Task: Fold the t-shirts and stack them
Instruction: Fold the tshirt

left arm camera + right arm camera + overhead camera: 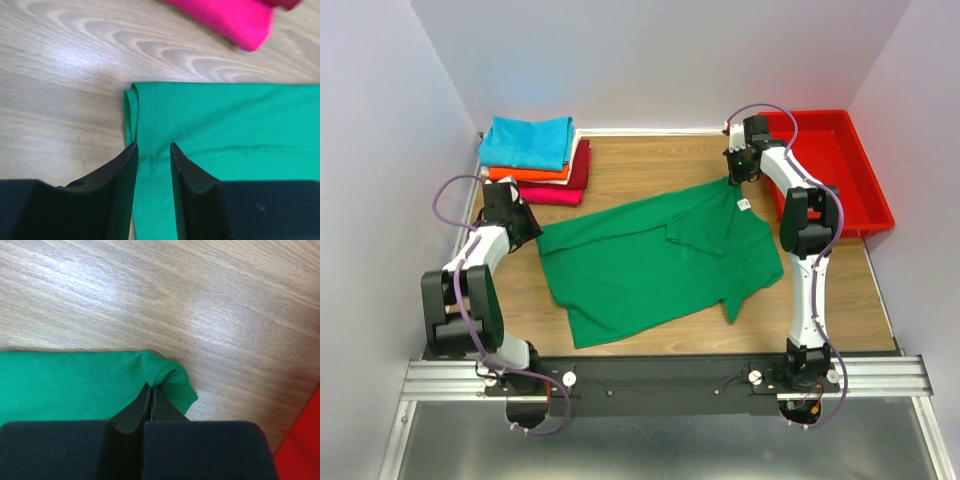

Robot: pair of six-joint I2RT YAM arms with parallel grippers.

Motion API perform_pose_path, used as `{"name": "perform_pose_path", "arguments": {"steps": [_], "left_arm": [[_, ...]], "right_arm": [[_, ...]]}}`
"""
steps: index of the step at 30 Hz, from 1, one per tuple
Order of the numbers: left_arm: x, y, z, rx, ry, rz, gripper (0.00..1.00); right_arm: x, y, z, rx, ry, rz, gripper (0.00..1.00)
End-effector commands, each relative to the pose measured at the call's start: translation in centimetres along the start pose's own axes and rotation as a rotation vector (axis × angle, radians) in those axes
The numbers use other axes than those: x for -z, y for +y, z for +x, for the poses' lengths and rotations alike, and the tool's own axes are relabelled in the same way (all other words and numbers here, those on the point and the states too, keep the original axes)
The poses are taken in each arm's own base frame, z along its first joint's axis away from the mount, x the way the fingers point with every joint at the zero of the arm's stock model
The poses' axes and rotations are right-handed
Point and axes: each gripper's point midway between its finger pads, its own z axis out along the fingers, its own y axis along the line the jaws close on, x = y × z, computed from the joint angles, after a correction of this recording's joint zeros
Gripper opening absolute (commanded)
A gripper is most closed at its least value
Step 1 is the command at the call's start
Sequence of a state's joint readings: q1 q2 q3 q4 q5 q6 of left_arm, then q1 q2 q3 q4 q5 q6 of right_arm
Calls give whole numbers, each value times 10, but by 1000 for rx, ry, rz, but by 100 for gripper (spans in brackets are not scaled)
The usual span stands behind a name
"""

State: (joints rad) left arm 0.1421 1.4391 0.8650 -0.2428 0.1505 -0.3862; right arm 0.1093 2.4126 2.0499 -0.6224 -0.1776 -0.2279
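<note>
The left arm (470, 285) bends low, its left gripper (152, 146) narrowly parted over the green tee's (650, 265) folded left edge, and the outstretched right arm (807, 225) has its right gripper (151, 388) pinching a far corner of the tee, which lies half-folded mid-table (650, 165).

Corner of green t-shirt (75, 385) pinched in closed right claw (152, 390).

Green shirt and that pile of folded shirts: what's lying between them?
Only a bare strip of wooden table separates the green shirt from the pile; the top view and left wrist view both show it.
</note>
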Motion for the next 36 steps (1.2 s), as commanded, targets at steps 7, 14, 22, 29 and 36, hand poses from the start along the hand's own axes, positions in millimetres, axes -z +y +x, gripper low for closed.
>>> {"name": "perform_pose_path", "arguments": {"steps": [7, 14, 22, 29, 36], "left_arm": [[-45, 15, 7, 15, 74, -46, 39], [-56, 17, -1, 15, 74, -66, 26], [-78, 28, 8, 10, 140, -103, 12], [-88, 37, -28, 31, 84, -141, 10], [-99, 36, -31, 22, 95, -122, 11]], "right_arm": [[-13, -3, 6, -8, 4, -10, 1], [-15, -3, 8, -13, 8, -13, 1], [-19, -4, 5, -13, 3, -8, 1], [-22, -14, -18, -15, -50, 26, 1], [-27, -21, -41, -18, -104, 48, 1]]}}
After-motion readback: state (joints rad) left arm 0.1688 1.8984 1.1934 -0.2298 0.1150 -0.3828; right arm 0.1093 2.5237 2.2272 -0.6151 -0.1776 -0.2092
